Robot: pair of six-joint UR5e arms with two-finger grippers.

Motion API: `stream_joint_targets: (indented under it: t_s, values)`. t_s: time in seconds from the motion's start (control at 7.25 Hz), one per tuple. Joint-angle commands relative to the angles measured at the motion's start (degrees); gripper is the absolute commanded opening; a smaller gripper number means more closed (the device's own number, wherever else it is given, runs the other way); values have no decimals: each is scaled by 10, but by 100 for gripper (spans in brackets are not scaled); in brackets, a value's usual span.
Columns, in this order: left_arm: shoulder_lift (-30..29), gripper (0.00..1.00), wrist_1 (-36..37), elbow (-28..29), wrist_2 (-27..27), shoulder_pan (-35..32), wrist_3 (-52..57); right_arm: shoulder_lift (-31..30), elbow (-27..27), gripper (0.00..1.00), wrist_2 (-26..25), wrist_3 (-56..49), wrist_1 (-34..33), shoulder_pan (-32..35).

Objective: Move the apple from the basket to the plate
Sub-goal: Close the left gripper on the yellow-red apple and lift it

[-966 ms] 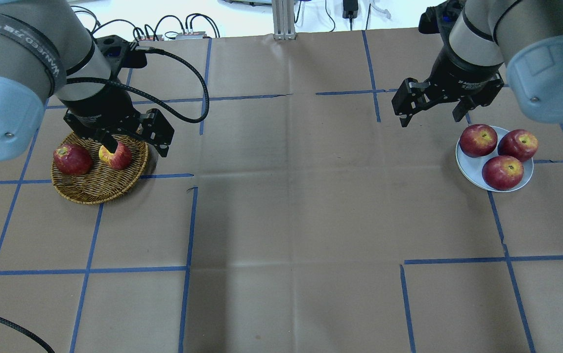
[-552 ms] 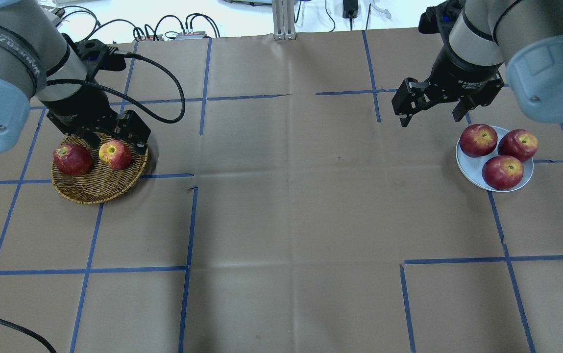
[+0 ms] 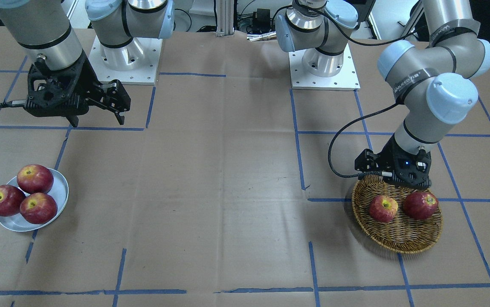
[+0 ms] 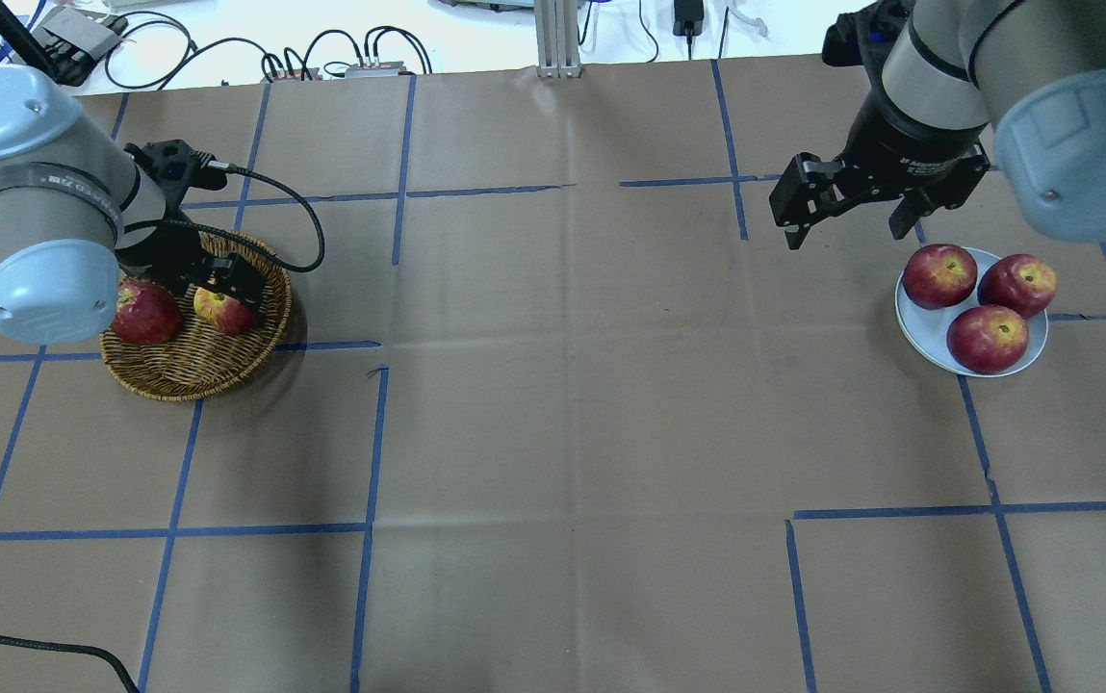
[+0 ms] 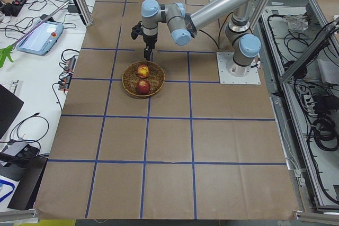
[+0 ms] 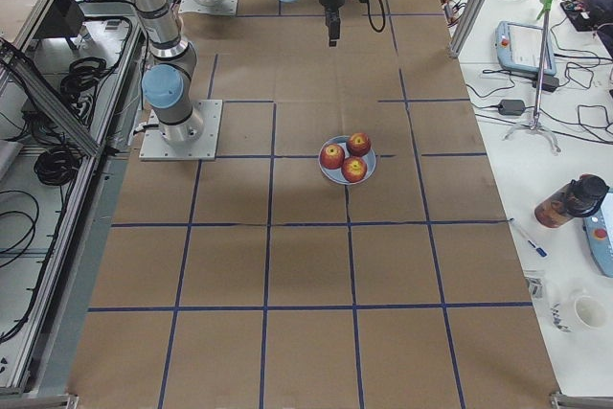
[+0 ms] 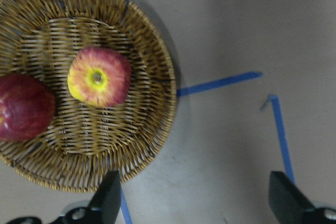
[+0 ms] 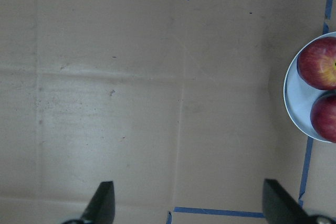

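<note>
The orange-red apple with the yellow stem patch (image 4: 223, 310) lies in the wicker basket (image 4: 192, 371) beside a dark red apple (image 4: 143, 313). It also shows in the front view (image 3: 383, 208) and in the left wrist view (image 7: 100, 76). My left gripper (image 4: 230, 287) is open and empty, above the basket, not touching the apple. My right gripper (image 4: 846, 229) is open and empty, hovering left of the pale plate (image 4: 928, 327). The plate holds three red apples.
Brown paper with blue tape lines covers the table. The basket (image 3: 402, 238) and the plate (image 3: 59, 187) sit at opposite ends. The arm bases (image 3: 323, 64) stand at the robot's edge, and cables lie beyond the far edge.
My left arm has moved and its gripper has come down closer to the basket. Both apples stay in the basket. The right arm has not moved.
</note>
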Motion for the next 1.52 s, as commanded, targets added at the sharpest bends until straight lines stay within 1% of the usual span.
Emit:
stream_joint_targets:
  t_s: [0.0, 0.14, 0.41, 0.83, 0.97, 1.1, 1.24, 1.38]
  values:
    - [-44, 99, 25, 12, 0, 16, 74, 0, 0, 100, 0, 0, 0, 0]
    - [-55, 99, 33, 8, -1, 16, 62, 0, 0, 100, 0, 0, 0, 0]
    - [-88, 99, 91, 4, 0, 24, 71, 0, 0, 100, 0, 0, 0, 0]
    - [-104, 98, 93, 1, 0, 35, 66, 0, 0, 100, 0, 0, 0, 0]
    - [-105, 68, 94, 4, -2, 35, 66, 0, 0, 100, -1, 0, 0, 0]
    - [-106, 52, 94, 1, -3, 35, 66, 0, 0, 100, -1, 0, 0, 0]
    - [-100, 48, 93, 2, -4, 33, 64, 0, 0, 100, -2, 0, 0, 0]
    - [-86, 48, 89, 14, -4, 30, 62, 0, 0, 100, -1, 0, 0, 0]
